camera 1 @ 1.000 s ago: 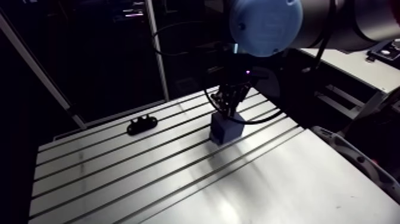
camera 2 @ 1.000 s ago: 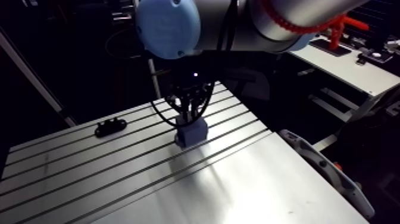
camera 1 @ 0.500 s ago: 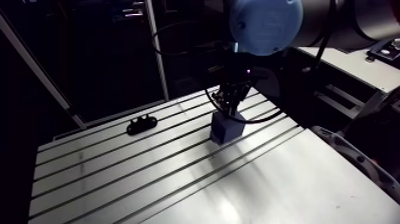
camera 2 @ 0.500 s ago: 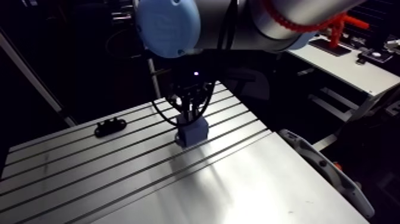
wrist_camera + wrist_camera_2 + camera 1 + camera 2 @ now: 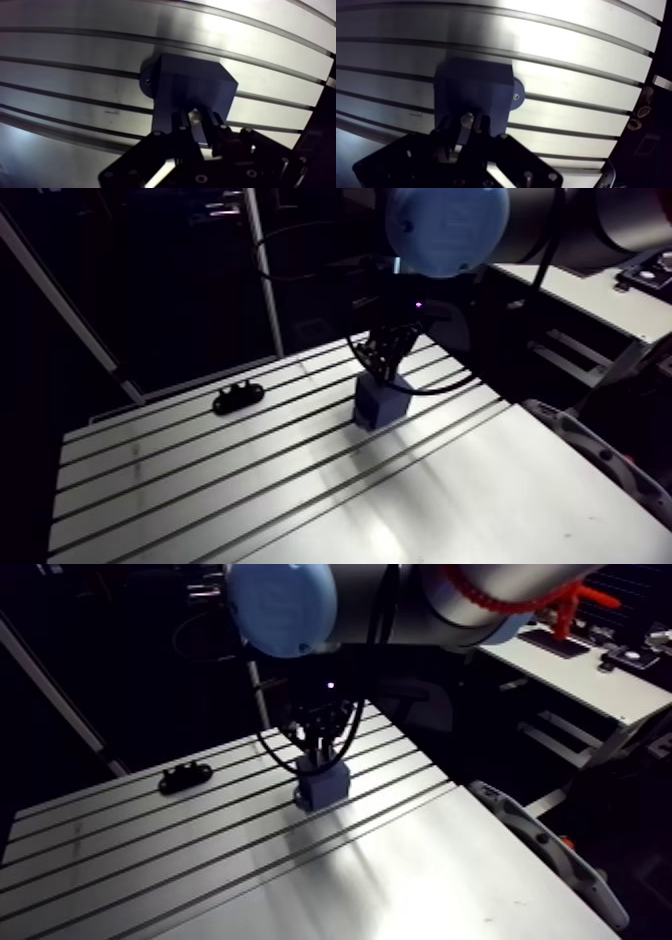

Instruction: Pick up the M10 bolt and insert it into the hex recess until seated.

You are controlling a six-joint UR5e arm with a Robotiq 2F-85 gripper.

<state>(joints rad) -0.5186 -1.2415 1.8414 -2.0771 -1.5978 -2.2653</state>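
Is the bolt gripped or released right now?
Gripped: the bolt sits pinched between the jaws, above the blue block. Whether it is seated, cannot tell.

No text, label, brand, number or sign can be read in the arm view or the wrist view (the surfaces shown are too dim for any marking to be made out).
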